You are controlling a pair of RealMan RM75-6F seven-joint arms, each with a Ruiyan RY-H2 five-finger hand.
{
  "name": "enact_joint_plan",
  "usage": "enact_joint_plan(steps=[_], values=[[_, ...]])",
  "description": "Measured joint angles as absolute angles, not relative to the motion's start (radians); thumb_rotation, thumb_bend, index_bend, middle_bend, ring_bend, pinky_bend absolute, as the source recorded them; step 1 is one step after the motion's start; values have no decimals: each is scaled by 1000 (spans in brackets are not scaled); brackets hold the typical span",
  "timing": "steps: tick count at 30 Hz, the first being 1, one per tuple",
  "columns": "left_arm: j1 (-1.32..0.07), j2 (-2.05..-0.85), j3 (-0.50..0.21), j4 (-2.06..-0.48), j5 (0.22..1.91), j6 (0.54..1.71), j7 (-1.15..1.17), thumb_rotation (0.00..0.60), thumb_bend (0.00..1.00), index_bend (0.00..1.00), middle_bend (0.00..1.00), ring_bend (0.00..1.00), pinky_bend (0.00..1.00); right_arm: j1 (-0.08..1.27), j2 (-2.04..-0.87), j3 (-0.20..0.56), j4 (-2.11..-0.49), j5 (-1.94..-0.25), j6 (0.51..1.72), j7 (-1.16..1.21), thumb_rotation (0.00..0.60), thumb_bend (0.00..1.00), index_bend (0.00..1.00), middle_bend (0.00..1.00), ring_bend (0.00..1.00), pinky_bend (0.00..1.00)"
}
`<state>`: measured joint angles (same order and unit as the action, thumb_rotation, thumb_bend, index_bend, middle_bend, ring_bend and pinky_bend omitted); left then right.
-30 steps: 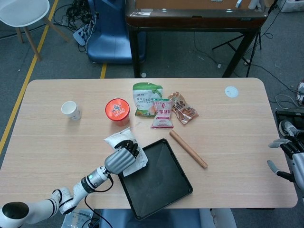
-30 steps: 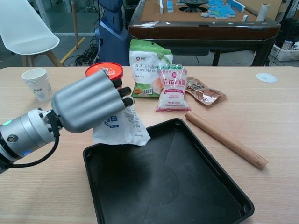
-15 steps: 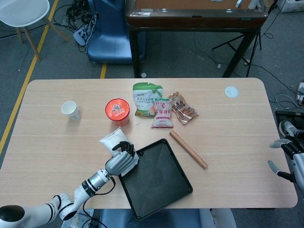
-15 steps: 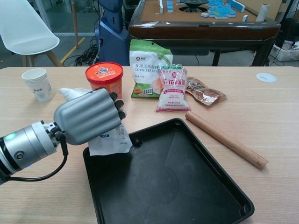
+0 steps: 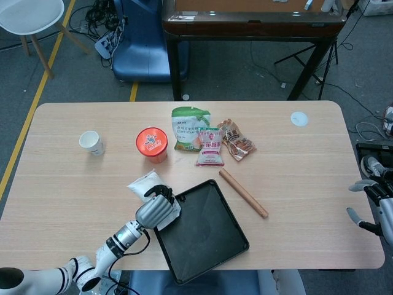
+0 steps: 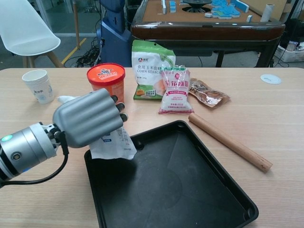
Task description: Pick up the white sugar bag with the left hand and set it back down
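My left hand (image 5: 156, 211) (image 6: 88, 118) grips the white sugar bag (image 5: 142, 183) (image 6: 114, 145), fingers curled over its middle. The bag lies low at the table, between the red tub and the black tray's left corner; its lower edge hangs at the tray rim in the chest view. Whether it rests fully on the table I cannot tell. My right hand (image 5: 371, 203) stays off the table's right edge, fingers apart and holding nothing; the chest view does not show it.
A black tray (image 5: 209, 246) (image 6: 190, 209) sits at the front centre. A wooden rolling pin (image 5: 243, 192) (image 6: 229, 141) lies right of it. A red tub (image 5: 151, 143), green starch bag (image 5: 190, 127), pink packet (image 5: 210, 146), brown snack pack (image 5: 237, 139) and paper cup (image 5: 91, 142) stand behind.
My left hand has come down and back toward me with the sugar bag, moving it slightly left, its lower end still over the tray's corner. The right hand has not moved.
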<state>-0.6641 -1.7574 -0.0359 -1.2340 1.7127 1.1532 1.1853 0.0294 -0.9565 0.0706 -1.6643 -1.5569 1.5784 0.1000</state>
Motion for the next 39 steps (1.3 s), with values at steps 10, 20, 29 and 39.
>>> enact_joint_plan(steps=[10, 20, 29, 39], values=[[-699, -1774, -76, -1184, 1695, 1182, 756, 600, 176, 554, 693, 627, 754, 27, -961, 72, -1658, -1548, 1576, 102, 600, 256, 385, 355, 217, 225], [-710, -1770, -187, -1208, 1537, 1168, 329, 600, 177, 556, 693, 629, 755, 31, -965, 74, -1655, -1546, 1569, 106, 600, 256, 385, 355, 216, 225], [-713, -1746, -253, -1226, 1374, 1059, -1, 600, 176, 537, 688, 629, 755, 33, -972, 74, -1649, -1547, 1565, 109, 600, 255, 385, 355, 216, 225], [-736, -1746, -265, -1148, 1303, 916, -258, 600, 176, 474, 662, 617, 740, 35, -971, 74, -1649, -1542, 1556, 108, 600, 256, 385, 355, 216, 225]])
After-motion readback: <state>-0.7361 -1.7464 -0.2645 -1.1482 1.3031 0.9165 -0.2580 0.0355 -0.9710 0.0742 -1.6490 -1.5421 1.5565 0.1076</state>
